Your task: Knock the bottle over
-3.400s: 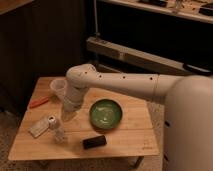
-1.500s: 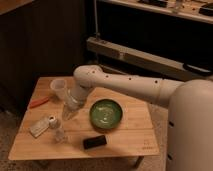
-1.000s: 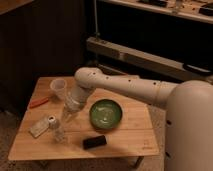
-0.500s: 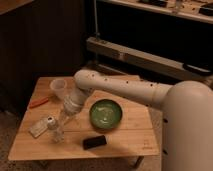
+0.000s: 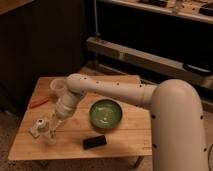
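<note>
The small clear bottle stands near the front left of the wooden table and looks upright or slightly leaning. My gripper hangs from the white arm and reaches down to the left. It is right at the bottle's upper right side, and I cannot tell whether it touches. The lower end of the gripper partly blends with the bottle.
A flat pale pad lies just left of the bottle. A whitish cup stands at the back left, with an orange tool near the left edge. A green bowl sits mid-table and a black bar lies in front.
My arm has swung down and to the left, bringing the gripper from above the bottle to right against it. The bottle seems nudged slightly left.
</note>
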You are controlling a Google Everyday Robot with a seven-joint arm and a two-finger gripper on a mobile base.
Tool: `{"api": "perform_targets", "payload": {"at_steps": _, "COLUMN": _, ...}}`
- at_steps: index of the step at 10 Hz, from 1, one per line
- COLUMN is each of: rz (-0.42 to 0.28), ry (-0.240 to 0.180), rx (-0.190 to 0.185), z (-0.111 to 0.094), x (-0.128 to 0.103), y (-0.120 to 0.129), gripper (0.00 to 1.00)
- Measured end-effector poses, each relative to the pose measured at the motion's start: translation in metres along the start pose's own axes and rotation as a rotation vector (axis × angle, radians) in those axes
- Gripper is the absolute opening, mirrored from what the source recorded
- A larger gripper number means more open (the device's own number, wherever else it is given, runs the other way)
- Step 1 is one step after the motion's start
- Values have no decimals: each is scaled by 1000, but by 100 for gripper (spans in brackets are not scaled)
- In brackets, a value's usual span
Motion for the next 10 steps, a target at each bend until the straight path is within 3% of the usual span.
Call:
{"api": "perform_targets", "payload": {"at_steps": 4, "rz": -121, "ry": -8, "rx": -44, "z": 9, "x": -41, "y": -24, "gripper": 4}}
{"api": "perform_targets", "payload": {"at_steps": 6, "rz": -177, "ry": -42, "rx": -57, "z": 21, "x": -61, "y": -38, "gripper": 4}}
{"api": "perform_targets", "payload": {"at_steps": 9, "rz": -192, "ry": -94, "rx": -64, "z": 39, "x": -59, "y": -40, "gripper": 11}}
{"api": "perform_targets", "payload": {"at_steps": 10, "rz": -183, "ry": -88, "rx": -49, "z": 36, "x": -55, "y": -36, "gripper": 6}}
